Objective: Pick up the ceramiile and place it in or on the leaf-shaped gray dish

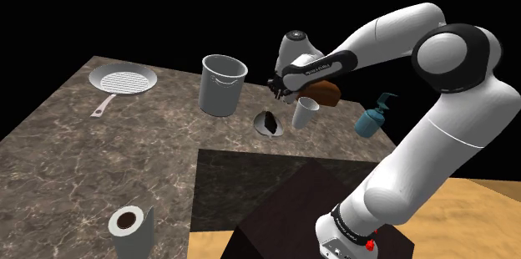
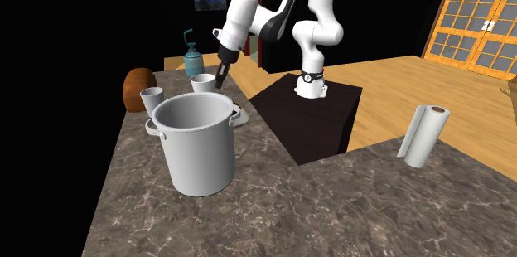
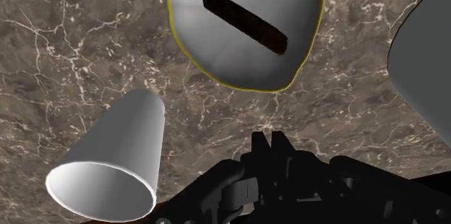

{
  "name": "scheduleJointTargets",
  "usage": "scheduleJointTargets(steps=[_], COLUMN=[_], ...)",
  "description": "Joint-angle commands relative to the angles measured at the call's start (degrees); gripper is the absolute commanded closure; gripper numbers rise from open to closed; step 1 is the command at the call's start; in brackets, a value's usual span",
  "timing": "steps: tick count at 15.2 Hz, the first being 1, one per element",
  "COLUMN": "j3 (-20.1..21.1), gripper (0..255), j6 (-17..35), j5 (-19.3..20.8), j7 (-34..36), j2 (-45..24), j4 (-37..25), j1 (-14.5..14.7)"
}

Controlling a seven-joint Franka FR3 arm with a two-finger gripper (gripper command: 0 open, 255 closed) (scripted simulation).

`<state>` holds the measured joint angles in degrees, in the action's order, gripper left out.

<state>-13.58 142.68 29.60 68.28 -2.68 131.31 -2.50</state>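
The black pincer [image 3: 268, 141] hangs clenched over the marble-patterned tabletop [image 1: 100, 157], its two fingers meeting with nothing between them. Just beyond its tips lies the leaf-shaped gray dish [image 3: 217, 56], rimmed in yellow. The task's tile [image 3: 244, 20] shows as a thin dark slab lying slantwise across the middle of the dish, apart from the pincer. In the shoulder view the pincer [image 1: 276, 87] hovers above and a little behind the dish [image 1: 268, 123], carried by the white arm [image 1: 392, 32] that reaches in from the dark stand [image 1: 284, 215] at the lower right. A white tapered cup [image 3: 116, 161] stands upright just beside the dish, and behind that cup [image 1: 305, 113] sits a brown loaf [image 1: 327, 92]. On the dish's other side rises a tall gray pot [image 1: 223, 84] with side handles, its wall edging into the wrist view [image 3: 426, 63]. A teal soap dispenser [image 1: 371, 118] stands near the tabletop's far edge, on the shoulder view's right. Well apart, toward the shoulder view's left, rests a gray frying pan [image 1: 123, 79], and a paper towel roll [image 1: 132, 228] stands upright at the near edge. From the second exterior view the pincer [image 2: 221, 80] points down behind the pot [image 2: 195, 143], with wooden floor [image 2: 398, 81] around the stand and a black area on the left.
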Motion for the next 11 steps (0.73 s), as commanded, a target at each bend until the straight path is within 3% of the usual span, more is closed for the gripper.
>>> scheduleJointTargets(steps=[1, 2, 3, 5, 8, 9, 11], j3=[-0.1, -0.1, -0.1, 1.4, 2.8, 3.1, 3.1], gripper=[255, 255, 0, 0, 0, 0, 0], j6=[1.5, 0.7, 0.7, -13.2, -33.6, -35.7, -34.2], j5=[0.6, 0.3, 0.3, -9.7, -21.6, -22.6, -22.5], j7=[0.7, 0.3, 0.3, 0.8, 3.8, 4.3, 4.3], j2=[-1.0, -0.4, -0.4, -7.9, -21.2, -22.7, -22.9], j4=[0.5, 0.3, 0.3, -9.6, -26.7, -28.6, -27.3], j1=[-0.1, -0.1, -0.1, 0.9, 0.4, 0.0, -0.2])
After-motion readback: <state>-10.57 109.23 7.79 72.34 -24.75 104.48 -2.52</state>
